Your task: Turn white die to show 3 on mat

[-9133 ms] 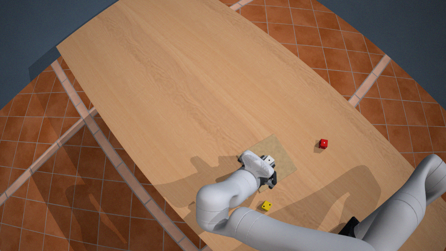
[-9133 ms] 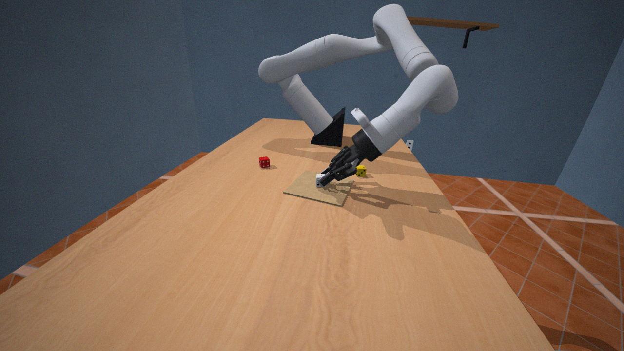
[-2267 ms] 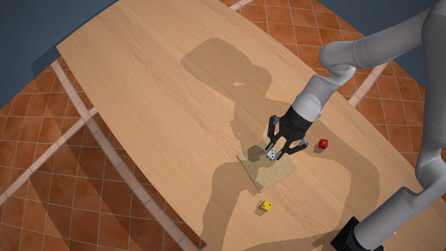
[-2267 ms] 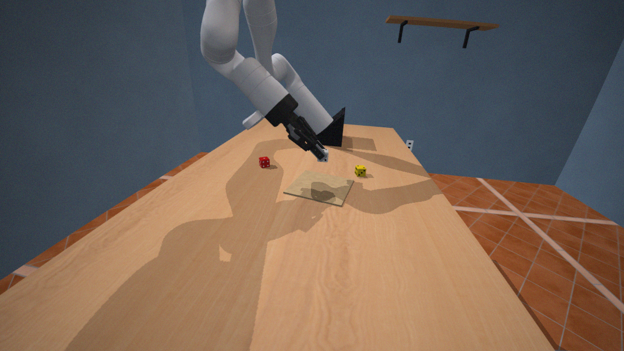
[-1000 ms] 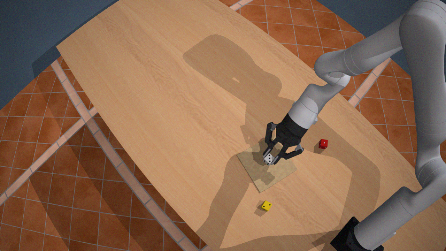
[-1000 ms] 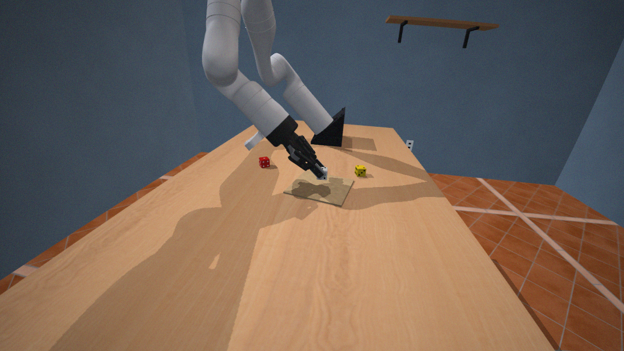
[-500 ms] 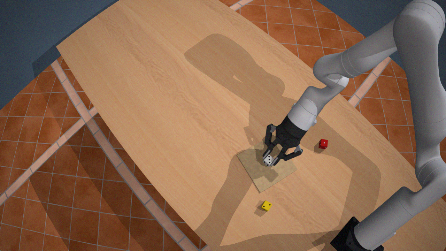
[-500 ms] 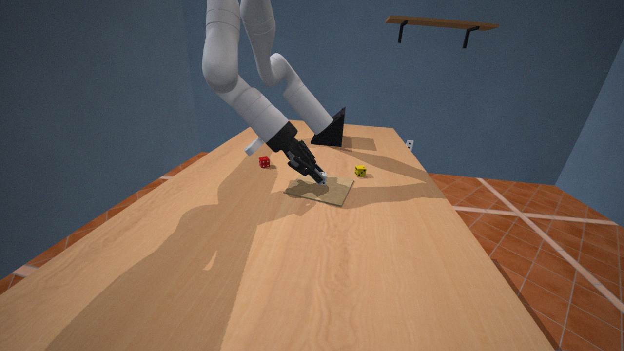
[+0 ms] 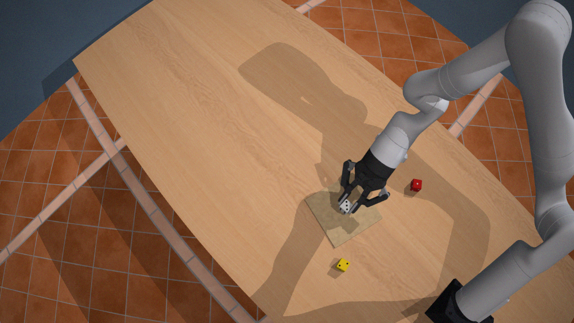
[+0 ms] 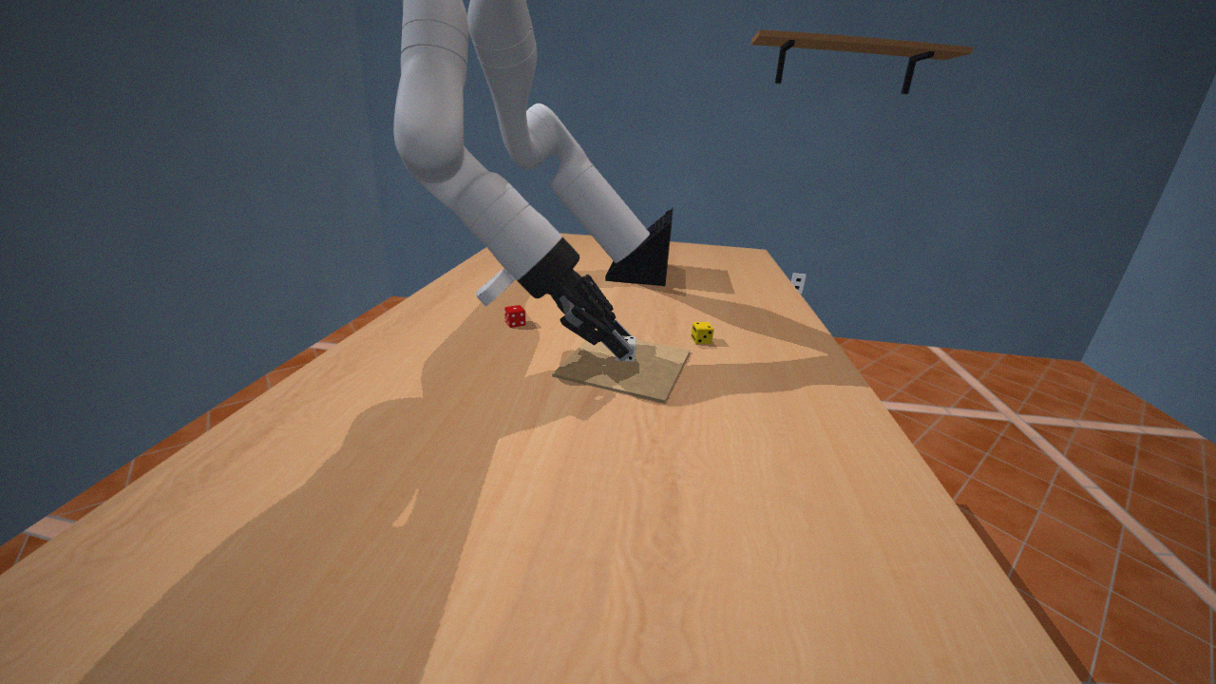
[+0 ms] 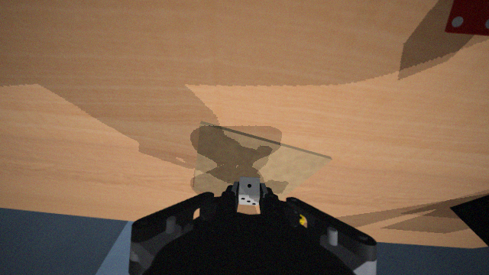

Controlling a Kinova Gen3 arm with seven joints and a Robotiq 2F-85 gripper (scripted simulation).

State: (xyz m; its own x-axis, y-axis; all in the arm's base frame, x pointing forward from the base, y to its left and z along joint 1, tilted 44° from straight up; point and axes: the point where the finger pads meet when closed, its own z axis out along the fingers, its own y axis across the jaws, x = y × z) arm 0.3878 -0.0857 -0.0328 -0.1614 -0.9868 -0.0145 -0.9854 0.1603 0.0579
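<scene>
The white die (image 9: pixel 345 206) (image 10: pixel 631 343) (image 11: pixel 249 187) is between the fingertips, over the middle part of the mat (image 9: pixel 363 225) (image 10: pixel 665 374) (image 11: pixel 302 162). A face with three pips in a diagonal faces upward; a one-pip face shows to the wrist camera. The die is very low over the mat; whether it touches, and whether it is exactly level, I cannot tell. My gripper (image 9: pixel 346 206) (image 10: pixel 625 350) (image 11: pixel 248 189) is shut on the white die and slants down to it. The mat lies flat on the table, partly in the arm's shadow.
A red die (image 9: pixel 416 185) (image 10: pixel 514 316) (image 11: pixel 471 15) with one pip on top lies off the mat, on the arm's side. A yellow die (image 9: pixel 343 265) (image 10: pixel 702 332) with two pips on top lies beyond the opposite side of the mat. Both stand apart from it.
</scene>
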